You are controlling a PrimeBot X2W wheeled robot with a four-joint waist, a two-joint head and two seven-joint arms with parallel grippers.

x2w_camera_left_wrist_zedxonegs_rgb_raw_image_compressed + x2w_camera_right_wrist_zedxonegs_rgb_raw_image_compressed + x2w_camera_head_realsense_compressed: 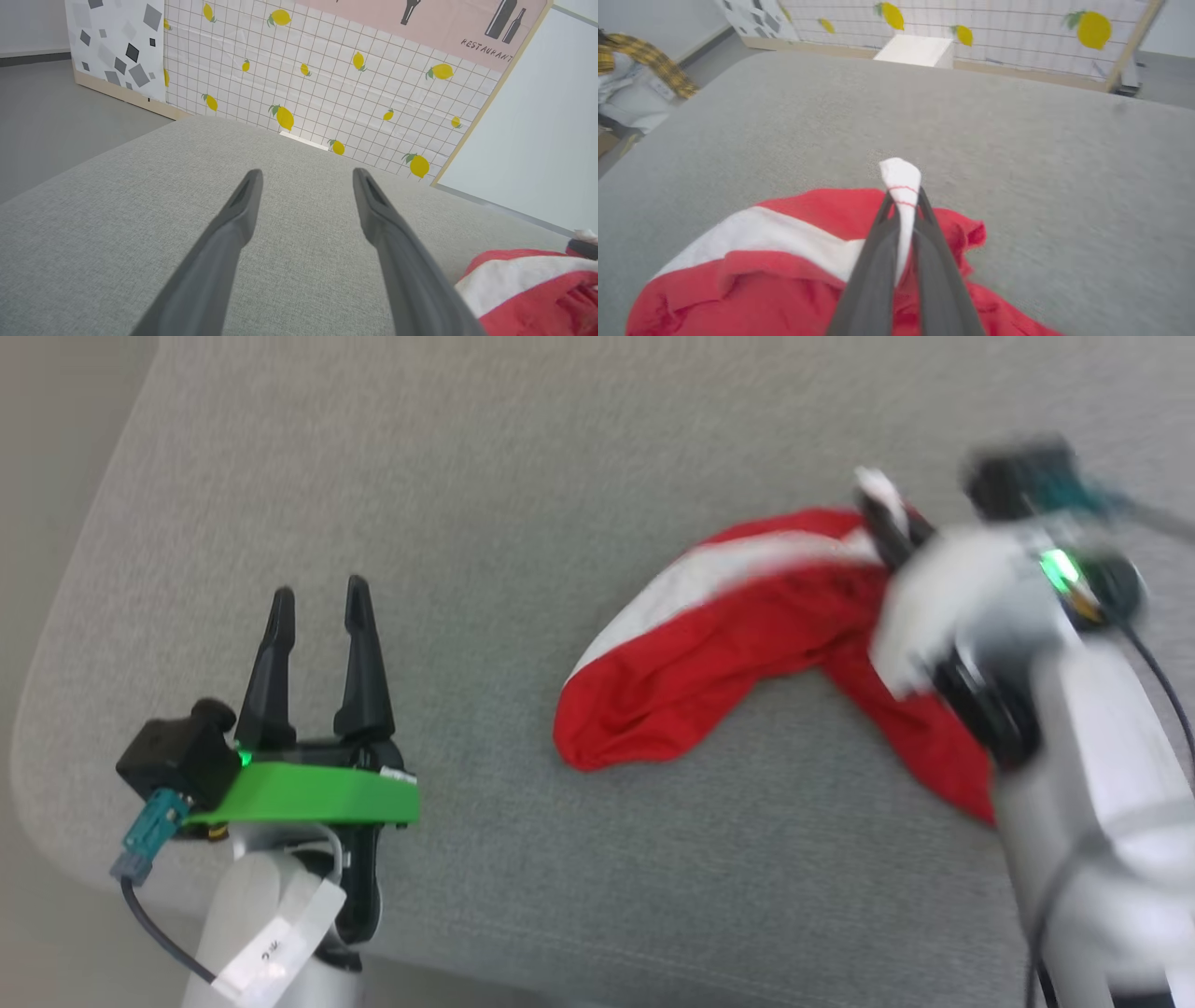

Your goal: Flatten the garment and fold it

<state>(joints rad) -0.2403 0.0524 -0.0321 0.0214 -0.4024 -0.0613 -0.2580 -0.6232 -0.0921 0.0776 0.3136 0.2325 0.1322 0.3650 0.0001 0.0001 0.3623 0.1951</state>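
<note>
Fingers of the left gripper point(319, 588) stand parted with nothing between them, poised over the grey upholstered surface point(523, 457) at the near left, well apart from the garment point(709, 653). Farther out on the right, the right gripper point(906, 198) is pinched tight on a white tuft of the garment's fabric, which pokes out past the fingertips. The head view is blurred there, so I cannot say whether that tuft is a stripe end or part of the waistband. Nearer and to the left of that grip the garment lies bunched on the surface, a red hump crossed by a white stripe, with a red tail trailing back under the right forearm point(1074, 756). Judging by this, flattening is in hand and folding has not begun. The next move likely calls for the left gripper to cross over and take an opposite edge, so the two can draw the cloth taut and lay it flat. Farther off stands a lemon-patterned wall panel point(327, 79).
</note>
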